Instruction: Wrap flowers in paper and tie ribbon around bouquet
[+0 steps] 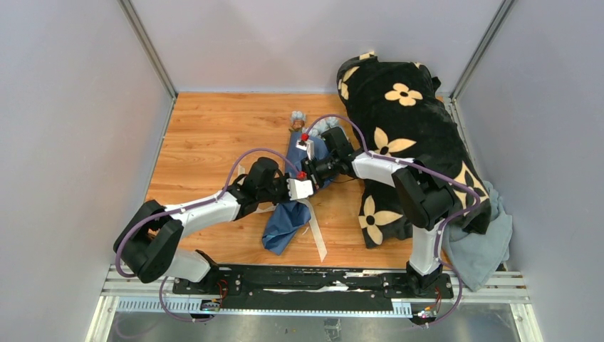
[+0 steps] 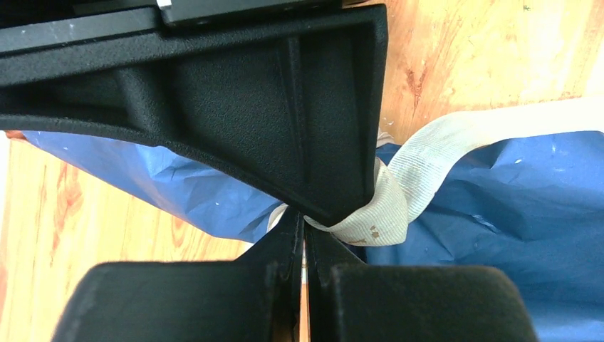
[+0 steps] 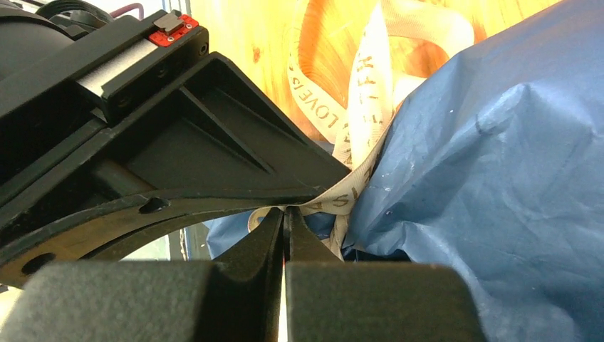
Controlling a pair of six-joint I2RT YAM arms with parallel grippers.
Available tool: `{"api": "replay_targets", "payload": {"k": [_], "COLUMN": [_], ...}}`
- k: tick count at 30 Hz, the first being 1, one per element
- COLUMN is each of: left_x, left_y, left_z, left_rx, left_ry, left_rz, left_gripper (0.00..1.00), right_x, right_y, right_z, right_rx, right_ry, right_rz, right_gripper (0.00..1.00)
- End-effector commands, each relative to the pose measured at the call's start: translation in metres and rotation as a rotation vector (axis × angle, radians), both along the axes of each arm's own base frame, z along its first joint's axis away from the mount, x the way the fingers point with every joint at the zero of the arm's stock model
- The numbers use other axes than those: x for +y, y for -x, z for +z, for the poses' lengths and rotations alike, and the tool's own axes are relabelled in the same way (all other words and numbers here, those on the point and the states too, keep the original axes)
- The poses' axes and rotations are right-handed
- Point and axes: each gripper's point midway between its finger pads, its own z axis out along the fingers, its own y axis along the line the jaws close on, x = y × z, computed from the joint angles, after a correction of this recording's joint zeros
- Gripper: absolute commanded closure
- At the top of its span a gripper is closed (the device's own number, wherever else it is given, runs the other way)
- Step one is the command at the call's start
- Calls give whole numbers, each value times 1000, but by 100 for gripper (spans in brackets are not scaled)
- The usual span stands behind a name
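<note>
The bouquet lies on the wooden table, wrapped in crinkled navy paper. Pale blue flowers show at its far, wide end. The cream ribbon loops round the middle of the bundle, with loose tails running toward the near edge. My left gripper is shut, pinching a fold of ribbon at its tips. My right gripper is shut too, with a lettered stretch of ribbon caught at its tips. The two grippers meet tip to tip over the bundle.
A black plush blanket printed with cream flower shapes lies heaped at the right of the table. A grey-blue cloth sticks out from under its near right corner. Bare wood lies left of the bouquet. Grey walls close in three sides.
</note>
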Motion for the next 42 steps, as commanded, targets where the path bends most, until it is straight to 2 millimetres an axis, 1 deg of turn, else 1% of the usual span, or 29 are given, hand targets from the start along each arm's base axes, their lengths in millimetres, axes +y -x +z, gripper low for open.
{"api": "replay_targets", "payload": {"k": [1, 3, 5, 8, 10, 12, 14, 16, 18, 22, 26, 28, 30, 34, 36, 37, 40, 42], "left_x": [-10, -4, 5, 21, 24, 21, 13, 4, -2, -12, -19, -19, -19, -15, -13, -12, -8, -2], "left_y": [-3, 0, 2, -4, -5, 0, 8, 19, 24, 23, 23, 25, 24, 22, 20, 19, 13, 11], "left_z": [19, 15, 13, 19, 27, 32, 38, 39, 35, 30, 28, 24, 21, 19, 17, 17, 21, 22], "left_rx": [-40, -56, -92, -159, -210, -243, -280, -304, -328, -355, -374, -376, -379, -386, -387, -389, -389, -381], "left_ry": [53, 7, -61, -127, -170, -188, -170, -151, -158, -150, -148, -160, -173, -195, -210, -216, -233, -251], "left_rz": [-37, -62, -101, -129, -186, -265, -351, -445, -489, -507, -528, -543, -544, -535, -527, -519, -476, -450], "left_gripper": [98, 87, 78, 70, 65, 60, 53, 47, 45, 45, 47, 51, 61, 86, 96, 100, 100, 100], "right_x": [4, 1, -5, -9, -9, -10, -9, -8, -8, -9, -9, -7, -7, -7, -8, -8, -15, -24], "right_y": [-5, -9, -9, -11, -13, -15, -17, -17, -18, -17, -17, -18, -18, -17, -18, -17, -20, -24], "right_z": [3, 8, 7, 5, 5, 6, 9, 12, 14, 17, 17, 18, 20, 22, 23, 22, 21, 20], "right_rx": [-41, -51, -51, -70, -78, -90, -101, -105, -109, -111, -110, -108, -108, -110, -110, -110, -109, -111], "right_ry": [3, -2, 26, 58, 65, 71, 73, 72, 72, 76, 75, 71, 66, 60, 59, 60, 76, 89], "right_rz": [-9, -21, -36, -53, -62, -72, -79, -80, -83, -88, -90, -87, -84, -82, -83, -84, -103, -129], "right_gripper": [100, 100, 100, 100, 100, 100, 100, 100, 100, 100, 100, 100, 100, 100, 100, 100, 100, 100]}}
